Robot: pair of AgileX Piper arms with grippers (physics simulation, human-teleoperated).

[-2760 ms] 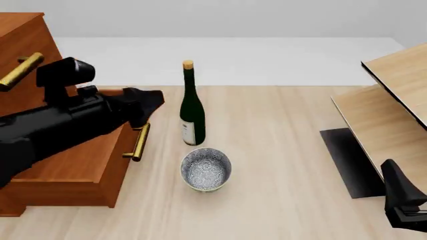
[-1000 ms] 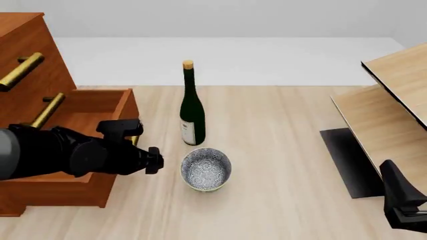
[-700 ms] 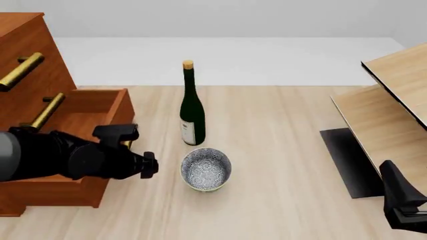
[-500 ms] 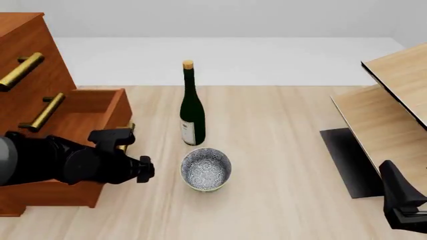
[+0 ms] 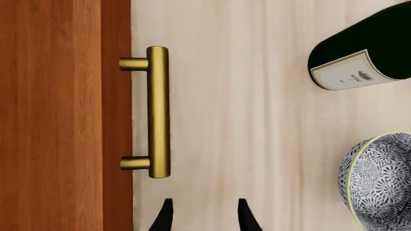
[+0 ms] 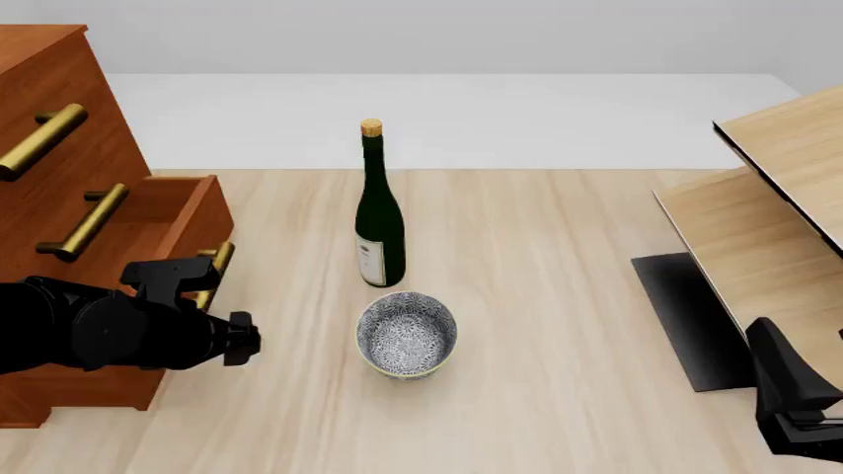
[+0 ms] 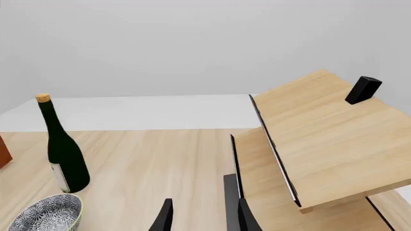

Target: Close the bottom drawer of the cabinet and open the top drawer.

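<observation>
The cabinet stands at the table's left edge. Its top drawer looks shut, with a brass handle. The bottom drawer still sticks out a good way. My left gripper hangs low just in front of that drawer's brass handle. In the left wrist view the handle and drawer front lie just beside my open left gripper, which holds nothing. My right gripper rests at the near right; in its wrist view the right gripper is open and empty.
A dark green wine bottle stands mid-table with a patterned bowl just in front of it, close to my left gripper. Pale slanted wooden panels and a black base plate fill the right side.
The bottom drawer has slid leftward, partway into the cabinet. My left arm came down from above the drawer to its front and moved left with it. The right arm stayed still.
</observation>
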